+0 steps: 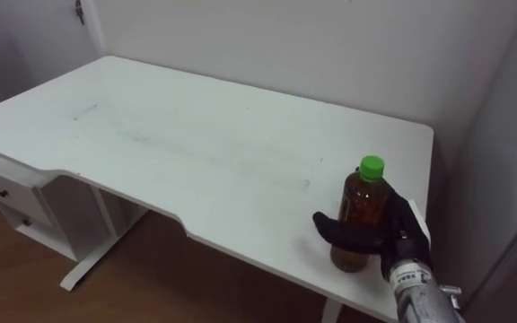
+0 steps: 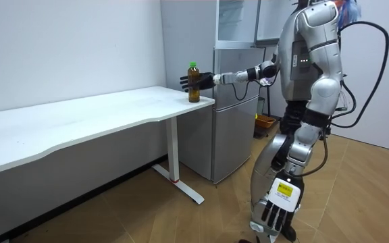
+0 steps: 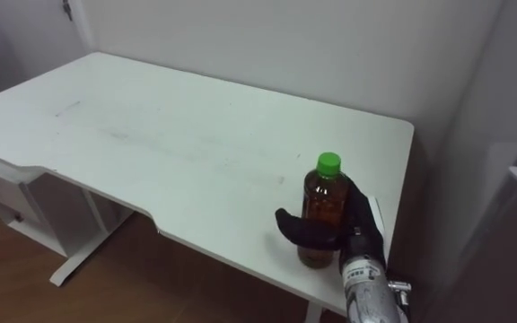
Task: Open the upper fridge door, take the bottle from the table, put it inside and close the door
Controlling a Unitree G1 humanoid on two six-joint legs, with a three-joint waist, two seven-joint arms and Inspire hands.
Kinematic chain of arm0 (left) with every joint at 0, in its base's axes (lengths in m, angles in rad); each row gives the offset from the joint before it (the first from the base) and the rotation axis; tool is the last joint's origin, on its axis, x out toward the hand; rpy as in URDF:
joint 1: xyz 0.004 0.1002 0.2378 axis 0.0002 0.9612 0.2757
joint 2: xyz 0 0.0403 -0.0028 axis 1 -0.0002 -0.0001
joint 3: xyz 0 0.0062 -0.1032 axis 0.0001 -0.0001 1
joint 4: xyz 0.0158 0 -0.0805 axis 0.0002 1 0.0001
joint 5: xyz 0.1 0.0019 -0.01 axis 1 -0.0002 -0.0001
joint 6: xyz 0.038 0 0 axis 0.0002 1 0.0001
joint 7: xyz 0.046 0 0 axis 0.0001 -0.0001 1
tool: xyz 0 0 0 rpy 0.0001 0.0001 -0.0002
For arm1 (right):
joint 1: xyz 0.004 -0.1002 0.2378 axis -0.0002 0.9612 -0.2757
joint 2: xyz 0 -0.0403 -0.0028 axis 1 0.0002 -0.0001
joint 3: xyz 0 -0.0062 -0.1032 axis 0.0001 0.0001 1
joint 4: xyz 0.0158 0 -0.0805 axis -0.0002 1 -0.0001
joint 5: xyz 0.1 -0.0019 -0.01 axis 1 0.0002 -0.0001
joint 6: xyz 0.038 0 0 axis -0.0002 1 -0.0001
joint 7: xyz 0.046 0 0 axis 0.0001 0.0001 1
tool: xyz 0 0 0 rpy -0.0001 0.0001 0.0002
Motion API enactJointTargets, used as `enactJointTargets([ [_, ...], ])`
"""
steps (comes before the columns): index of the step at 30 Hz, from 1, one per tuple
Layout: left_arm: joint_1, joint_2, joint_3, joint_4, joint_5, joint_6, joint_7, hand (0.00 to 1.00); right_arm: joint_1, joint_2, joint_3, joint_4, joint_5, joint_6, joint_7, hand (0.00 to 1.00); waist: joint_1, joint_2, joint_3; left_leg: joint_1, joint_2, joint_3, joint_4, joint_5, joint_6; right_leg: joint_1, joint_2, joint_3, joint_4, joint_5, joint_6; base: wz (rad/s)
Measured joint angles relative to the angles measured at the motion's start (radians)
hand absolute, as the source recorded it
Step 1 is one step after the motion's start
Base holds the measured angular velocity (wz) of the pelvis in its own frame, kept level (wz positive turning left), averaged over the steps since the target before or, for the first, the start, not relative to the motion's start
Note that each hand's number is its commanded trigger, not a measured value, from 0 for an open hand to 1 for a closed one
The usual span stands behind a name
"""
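A brown bottle (image 1: 363, 215) with a green cap (image 1: 372, 165) stands upright near the right front corner of the white table (image 1: 187, 135). My right hand (image 1: 393, 235) comes in from the lower right and is closing round the bottle: the thumb lies across its front and the fingers reach behind it. In the room view the bottle (image 2: 194, 84) stands at the table end next to the fridge, with the right hand (image 2: 206, 80) round it at the end of an outstretched arm. My left hand (image 2: 275, 214) hangs open low beside my leg.
The grey fridge (image 2: 235, 115) stands right beside the table end, with its upper compartment (image 2: 238, 20) above it; its side (image 1: 501, 179) rises at the right of the eye view. A white drawer unit (image 1: 16, 202) sits under the table's left end. Wooden floor lies in front.
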Motion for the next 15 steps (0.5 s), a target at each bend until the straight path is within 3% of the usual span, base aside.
enactJointTargets([
  [15,0.001,0.0,0.0,0.005,0.0,-0.001,-0.003,0.0,0.0,-0.006,-0.001,0.032,0.006,-0.002,0.056,1.0,0.019,-0.001,-0.0007,0.009,0.0,0.002,-0.006,0.002,0.0,0.003,0.0,0.003,-0.003,0.0,0.0,0.0],
])
